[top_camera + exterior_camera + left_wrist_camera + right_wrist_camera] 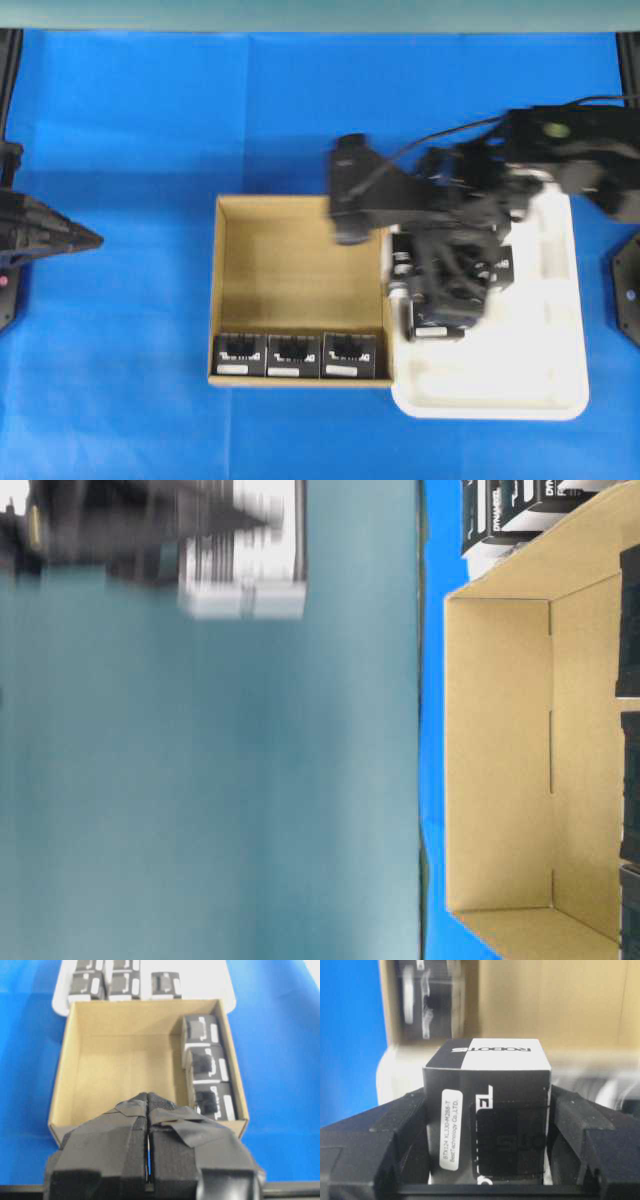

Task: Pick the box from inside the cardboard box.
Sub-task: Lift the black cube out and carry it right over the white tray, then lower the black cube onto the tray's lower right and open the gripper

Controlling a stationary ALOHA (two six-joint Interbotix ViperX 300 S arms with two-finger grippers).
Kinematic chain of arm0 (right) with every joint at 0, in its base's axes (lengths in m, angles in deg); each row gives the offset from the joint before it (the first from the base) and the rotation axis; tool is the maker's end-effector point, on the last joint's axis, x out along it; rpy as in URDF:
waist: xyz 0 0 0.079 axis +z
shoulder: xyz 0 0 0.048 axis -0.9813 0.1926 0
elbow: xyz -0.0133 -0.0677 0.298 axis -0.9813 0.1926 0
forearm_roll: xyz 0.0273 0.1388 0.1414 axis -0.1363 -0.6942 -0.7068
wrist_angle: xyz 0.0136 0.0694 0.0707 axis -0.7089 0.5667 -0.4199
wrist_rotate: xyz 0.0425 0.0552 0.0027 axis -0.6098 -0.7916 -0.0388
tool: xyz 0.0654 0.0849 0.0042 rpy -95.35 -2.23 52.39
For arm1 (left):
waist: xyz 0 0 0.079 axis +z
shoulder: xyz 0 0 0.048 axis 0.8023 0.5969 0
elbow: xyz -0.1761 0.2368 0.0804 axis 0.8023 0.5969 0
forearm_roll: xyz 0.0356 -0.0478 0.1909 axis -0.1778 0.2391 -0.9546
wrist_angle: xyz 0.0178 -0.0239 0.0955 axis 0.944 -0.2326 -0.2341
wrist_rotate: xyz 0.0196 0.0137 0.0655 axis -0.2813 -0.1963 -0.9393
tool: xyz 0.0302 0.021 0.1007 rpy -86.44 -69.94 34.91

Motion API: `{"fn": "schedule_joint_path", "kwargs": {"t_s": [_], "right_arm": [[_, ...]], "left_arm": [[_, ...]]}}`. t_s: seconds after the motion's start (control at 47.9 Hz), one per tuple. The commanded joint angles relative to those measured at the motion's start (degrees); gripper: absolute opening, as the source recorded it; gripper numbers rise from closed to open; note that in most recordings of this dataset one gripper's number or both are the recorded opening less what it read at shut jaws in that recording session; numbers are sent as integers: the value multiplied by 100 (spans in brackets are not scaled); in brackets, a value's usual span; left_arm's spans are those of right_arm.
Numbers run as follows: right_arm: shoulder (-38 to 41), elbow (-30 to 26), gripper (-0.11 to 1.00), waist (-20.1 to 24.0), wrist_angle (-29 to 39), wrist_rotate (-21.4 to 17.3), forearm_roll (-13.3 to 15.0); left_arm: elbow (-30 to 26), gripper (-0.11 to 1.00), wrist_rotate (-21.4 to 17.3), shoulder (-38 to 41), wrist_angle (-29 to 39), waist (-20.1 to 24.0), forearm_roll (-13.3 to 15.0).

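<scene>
The cardboard box (300, 260) sits mid-table with three black boxes (293, 354) in a row along its near wall. In the left wrist view the cardboard box (120, 1060) shows those black boxes (207, 1062) along its right wall. My right gripper (487, 1125) is shut on one black box (487, 1105), held over the white tray (560, 300) and facing the cardboard box (550, 1005). In the overhead view the right gripper (445, 290) hides most of what it holds. My left gripper (95, 240) is shut and empty, left of the cardboard box, and its tips (148, 1096) are well clear of the carton's left wall.
The white tray (210, 980) touches the cardboard box's right side in the overhead view and holds several more black boxes (125, 985). Blue cloth (130, 120) covers the table. The right arm (560, 140) spans the tray's far end. The table-level view shows the carton's walls (500, 770).
</scene>
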Motion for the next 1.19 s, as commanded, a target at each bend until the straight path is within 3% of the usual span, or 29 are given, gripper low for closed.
{"fn": "schedule_joint_path", "kwargs": {"t_s": [0.0,0.251,0.439,0.836,1.17], "right_arm": [[-360,536,64,167,-114,-167,-26],[-1230,1995,64,545,-896,-686,-26],[-1424,2707,64,686,-1362,-765,-18],[-1301,3604,64,782,-2575,-756,0],[-686,3797,64,782,-3340,-694,132]], "left_arm": [[-141,-6,9,44,-26,0,-9],[-141,-6,26,53,-35,0,-9],[-149,-6,53,62,-35,-9,-18],[-149,-6,62,62,-35,-9,-9],[-149,-6,53,70,-35,0,-9]]}}
